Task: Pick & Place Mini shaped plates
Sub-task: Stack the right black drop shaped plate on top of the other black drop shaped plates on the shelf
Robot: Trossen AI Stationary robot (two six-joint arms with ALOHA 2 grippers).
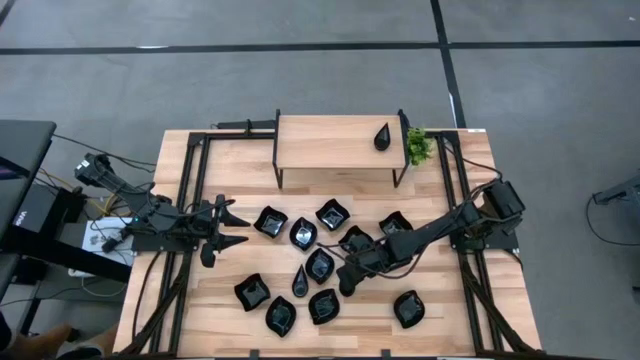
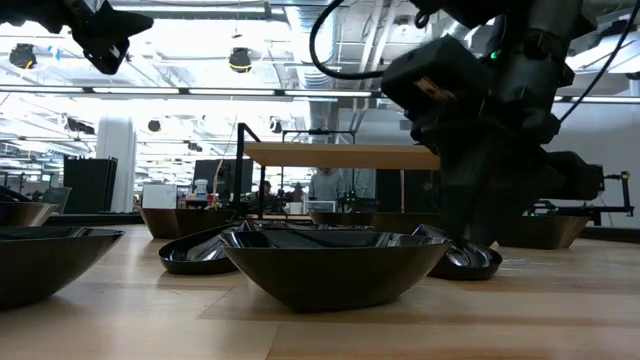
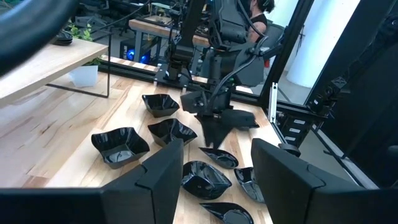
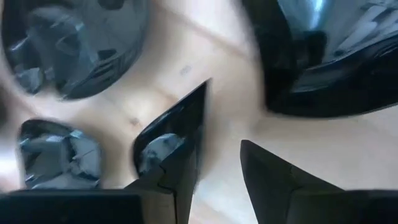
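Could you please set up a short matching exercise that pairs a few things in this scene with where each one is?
Things:
1. teardrop plate
2. small green plant
3. left gripper
4. right gripper

Places:
A. low among the plates in the middle of the table
B. on top of the wooden shelf
C. at the shelf's right end
D. left of the plates, fingers open, holding nothing

Pairs: 1-B, 2-C, 3-D, 4-A

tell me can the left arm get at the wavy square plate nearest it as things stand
Probably yes. The left gripper is open and empty, and the wavy square plate lies just ahead of it on bare wood. The right gripper works farther off among other plates.
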